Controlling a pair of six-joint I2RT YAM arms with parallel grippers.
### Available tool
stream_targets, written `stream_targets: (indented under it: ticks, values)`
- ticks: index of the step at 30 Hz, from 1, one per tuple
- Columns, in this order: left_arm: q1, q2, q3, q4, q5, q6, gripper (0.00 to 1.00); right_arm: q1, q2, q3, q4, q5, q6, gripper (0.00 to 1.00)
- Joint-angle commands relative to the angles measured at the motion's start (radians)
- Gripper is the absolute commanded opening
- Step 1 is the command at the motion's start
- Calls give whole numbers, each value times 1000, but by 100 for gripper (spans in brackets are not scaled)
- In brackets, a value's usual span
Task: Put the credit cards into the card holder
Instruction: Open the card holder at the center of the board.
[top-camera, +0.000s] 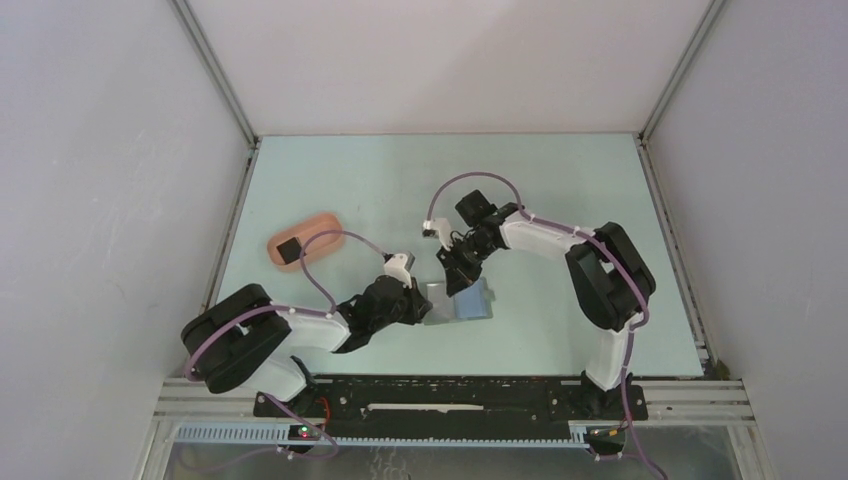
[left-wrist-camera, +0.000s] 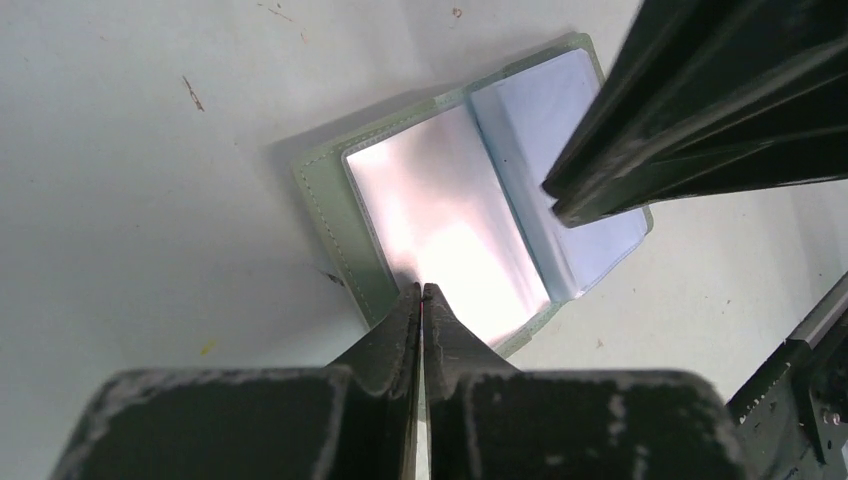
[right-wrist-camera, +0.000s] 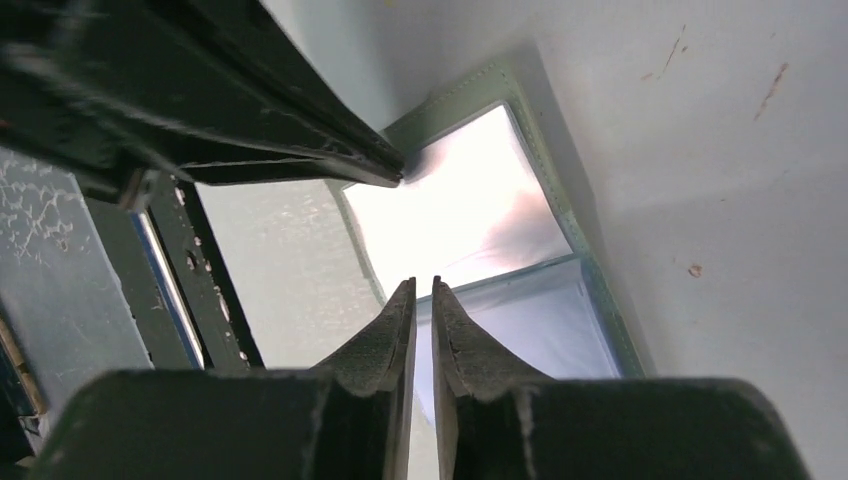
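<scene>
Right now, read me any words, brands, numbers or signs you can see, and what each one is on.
None can be read.
The open card holder shows only a glaring silver page and a plain bluish one, with no print.
The table bears only small stains.
The pink tray is too small to tell.

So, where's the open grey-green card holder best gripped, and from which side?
I'd pinch the thin near edge of the open grey-green folding card holder's shiny panel, coming in low from the left hand's side. It lies spread open on the pale table, so only an edge offers purchase, and the right hand crowds the bluish half.
</scene>
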Motion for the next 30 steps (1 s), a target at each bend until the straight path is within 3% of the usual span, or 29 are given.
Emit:
stream_targets:
  ticks: [1, 9, 11, 13, 14, 18, 25, 30]
  values:
    - [7, 6, 45, 11, -3, 25, 6, -11, -139, 41, -21, -47, -62, 19]
    - [20, -32, 28, 23, 14, 36, 6, -75, -375, 1, -9, -133, -140, 22]
    - [27, -34, 24, 35, 33, 37, 6, -99, -426, 1, -25, -156, -187, 30]
    - [35, -34, 17, 55, 56, 31, 6, -122, -448, 2, -81, -201, -258, 52]
    - [37, -32, 13, 71, 72, 26, 7, -132, -444, 4, -113, -227, -261, 56]
    - [54, -18, 1, 125, 132, -6, 7, -158, -378, -4, -167, -319, -181, 55]
    - [101, 4, -33, 200, 195, -86, 6, -116, -367, -136, 115, -183, 34, 51]
    - [113, 28, -42, 222, 205, -101, 6, -80, -241, -136, 271, -97, 332, 46]
